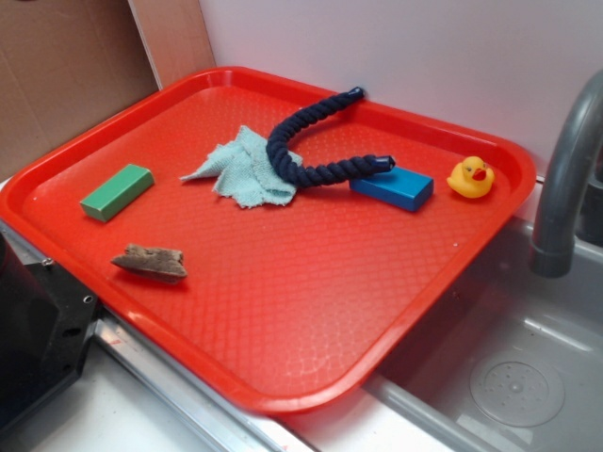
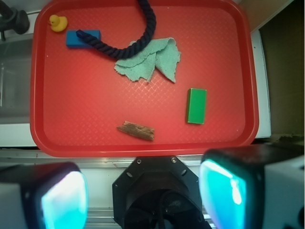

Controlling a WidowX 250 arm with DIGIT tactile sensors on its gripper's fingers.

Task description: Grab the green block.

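While the gripper (image 2: 143, 193) hangs high above the near edge of a red tray (image 1: 311, 311), its two fingers (image 2: 64, 200) stand wide apart w/ nothing between them, so it's open and empty. On the tray, the green block (image 2: 196, 105) lies flat by itself near one side, well apart from everything else, which should make it easy to grab from above. Near it is a rough brown wood chunk (image 2: 137, 130), set beside it but not touching. Closer still, a crumpled teal cloth (image 2: 150, 59) sits mid-tray w/ a dark blue rope (image 2: 121, 45) curving over it; one rope end rests on a blue block (image 2: 82, 38). At the far corner sits a yellow rubber duck (image 2: 57, 22), near a sink (image 1: 528, 377) w/ a grey faucet (image 1: 565, 179). Judging by the layout, the grab hasn't started; the gripper needs to travel over to the block and drop.
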